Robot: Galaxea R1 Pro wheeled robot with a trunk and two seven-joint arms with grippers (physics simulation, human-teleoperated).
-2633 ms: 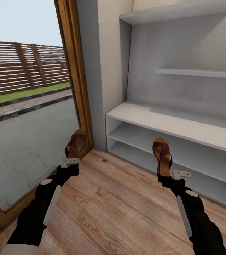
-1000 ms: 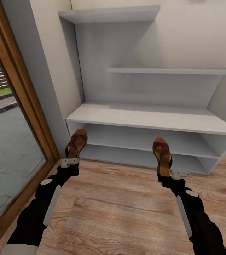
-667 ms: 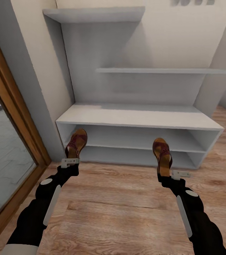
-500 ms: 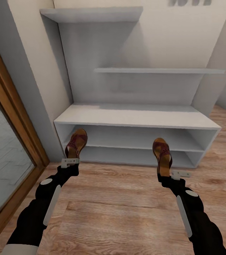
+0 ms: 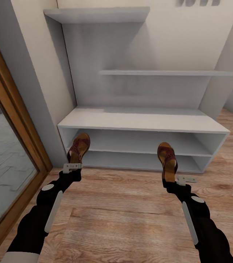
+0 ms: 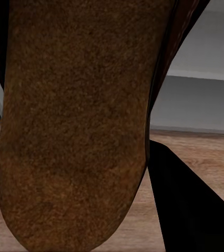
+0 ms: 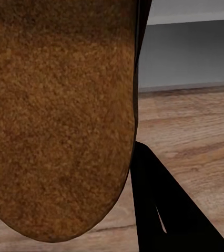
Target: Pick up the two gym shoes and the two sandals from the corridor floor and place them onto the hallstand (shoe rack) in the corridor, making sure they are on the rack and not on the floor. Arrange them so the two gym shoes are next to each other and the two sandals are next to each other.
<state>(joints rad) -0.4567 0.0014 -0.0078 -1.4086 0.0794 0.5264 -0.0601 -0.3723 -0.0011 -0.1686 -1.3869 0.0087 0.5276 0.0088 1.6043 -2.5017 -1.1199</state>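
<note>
Sandals [image 5: 79, 147] gripped (heel-first), one per hand [image 5: 72, 167]

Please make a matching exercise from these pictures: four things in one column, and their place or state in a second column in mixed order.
Things:
1. left sandal
2. right sandal
3. hallstand
4. corridor floor

States:
A. light brown planks
B. held by the right gripper
C. grey, nothing on its flat top
D. held by the left gripper

Pairs: 1-D, 2-B, 3-C, 4-A
</note>
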